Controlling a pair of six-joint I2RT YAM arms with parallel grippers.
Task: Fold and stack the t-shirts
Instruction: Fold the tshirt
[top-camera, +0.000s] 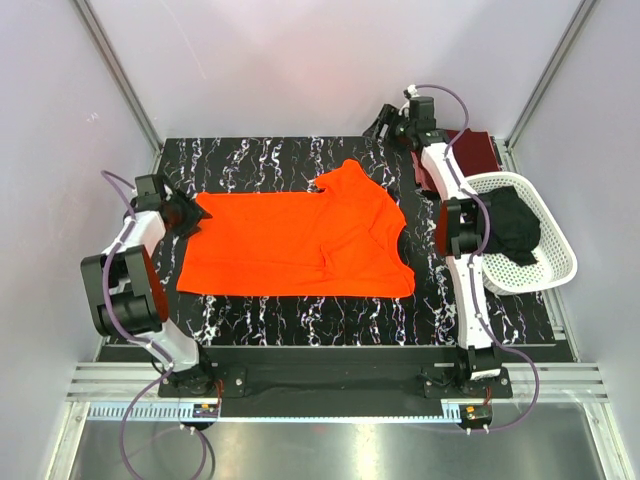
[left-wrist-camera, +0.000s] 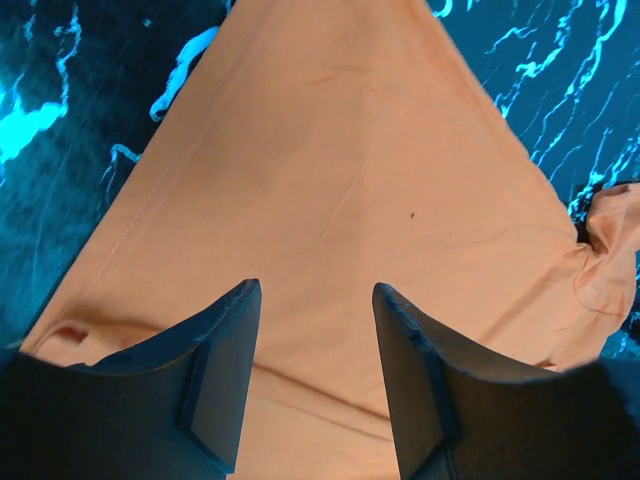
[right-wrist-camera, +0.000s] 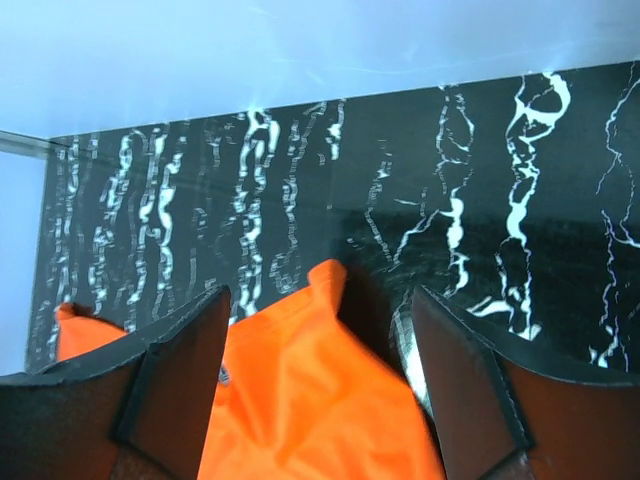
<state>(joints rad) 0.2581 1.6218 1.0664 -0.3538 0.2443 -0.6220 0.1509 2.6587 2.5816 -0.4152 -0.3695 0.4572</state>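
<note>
The bright orange t-shirt (top-camera: 300, 245) lies across the black marbled table with its front side folded in over the body, one sleeve pointing to the back. My left gripper (top-camera: 192, 215) is open at the shirt's left edge; in the left wrist view its jaws (left-wrist-camera: 315, 290) stand apart just over the orange cloth (left-wrist-camera: 330, 150), holding nothing. My right gripper (top-camera: 383, 122) is open near the table's back edge, beyond the back sleeve; in the right wrist view (right-wrist-camera: 320, 295) the orange cloth (right-wrist-camera: 310, 400) shows below between the jaws, not gripped. The dark maroon t-shirt (top-camera: 470, 150) lies at the back right. The black t-shirt (top-camera: 515, 225) is in the basket.
The white perforated basket (top-camera: 552, 268) stands at the table's right edge, beside the right arm. Grey walls close in the table at the back and on both sides. Bare marbled tabletop (top-camera: 300, 320) shows in front of the orange shirt.
</note>
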